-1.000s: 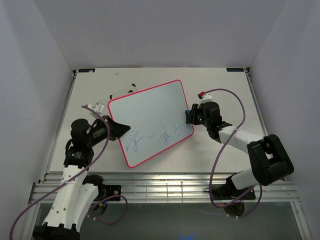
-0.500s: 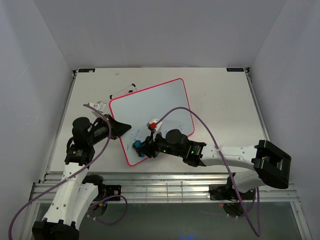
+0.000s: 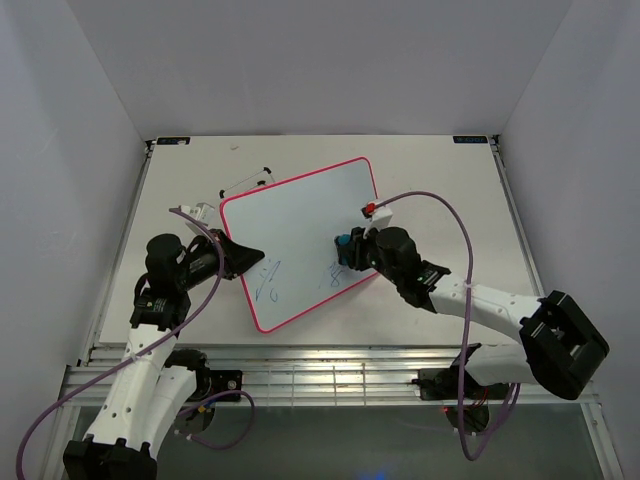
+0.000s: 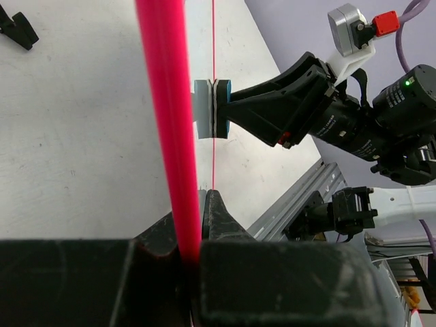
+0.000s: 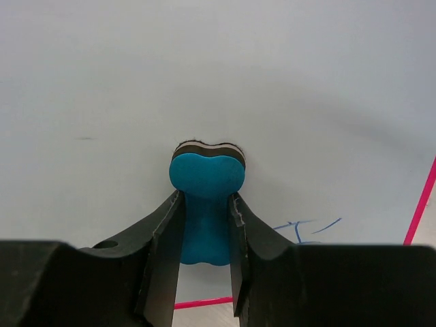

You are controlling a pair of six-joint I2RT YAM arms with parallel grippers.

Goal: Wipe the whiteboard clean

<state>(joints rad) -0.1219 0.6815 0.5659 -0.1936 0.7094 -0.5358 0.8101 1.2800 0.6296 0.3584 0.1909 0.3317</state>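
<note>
The whiteboard [image 3: 300, 225], white with a pink-red frame, lies tilted on the table, with blue scribbles [image 3: 268, 285] near its front edge. My left gripper [image 3: 250, 258] is shut on the board's left frame edge [image 4: 163, 116]. My right gripper [image 3: 349, 250] is shut on a blue bone-shaped eraser [image 5: 206, 197] pressed against the board's surface [image 5: 204, 68] at its right part. The eraser also shows in the left wrist view [image 4: 211, 109]. Blue marks [image 5: 300, 228] lie just in front of the eraser.
A small black stand piece [image 3: 245, 183] lies on the white table [image 3: 440, 180] behind the board's far left corner. Purple cables loop from both arms. White walls enclose the table on three sides.
My right gripper swept the eraser from the board's right edge to its front left, then back right to the middle right. Much of the blue writing is gone. The left gripper has held still.
</note>
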